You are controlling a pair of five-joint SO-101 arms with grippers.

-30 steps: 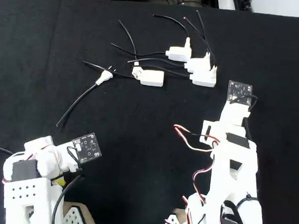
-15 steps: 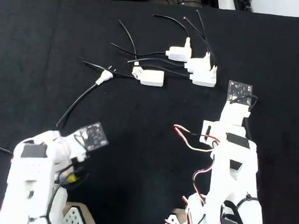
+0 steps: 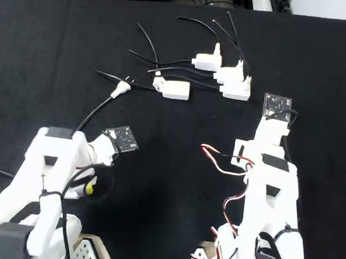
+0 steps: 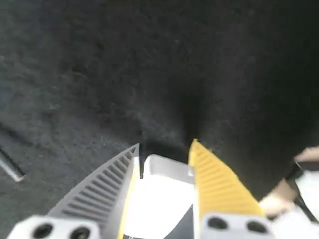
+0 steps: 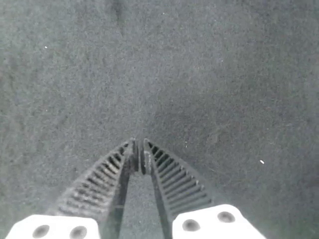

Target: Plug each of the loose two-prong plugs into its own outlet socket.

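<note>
One plug [image 3: 120, 90] at least is not yet in: it lies loose on the black table [image 3: 47, 46], its thin cable [image 3: 89, 119] trailing back toward the left arm [image 3: 51, 173]. It sits near the nearest socket [image 3: 176, 90] but apart from it. Three more white sockets [image 3: 229, 77] are clustered farther back and to the right, each with dark leads running up to it. Judging by how they lie, some of these may already be mated, so the task looks partly done at best, with the loose plug as the obvious piece left.

The left gripper [image 4: 165, 145] has its jaws partly closed about a white block, one grey finger and one yellow, with dark cloth beyond the tips. The right gripper [image 5: 138, 149] has its jaws clenched tip to tip on nothing, over bare cloth. In the high view the right arm [image 3: 269, 174] stands just short of the cluster of sockets.

Much is hard to make out. Whether each lead at the back sockets really ends in a seated plug cannot be told from above, and a small white piece [image 3: 158, 73] beside the nearest socket could be another plug or part of the block. A pale, blurred object at the edge of the left wrist view cannot be made out.
</note>
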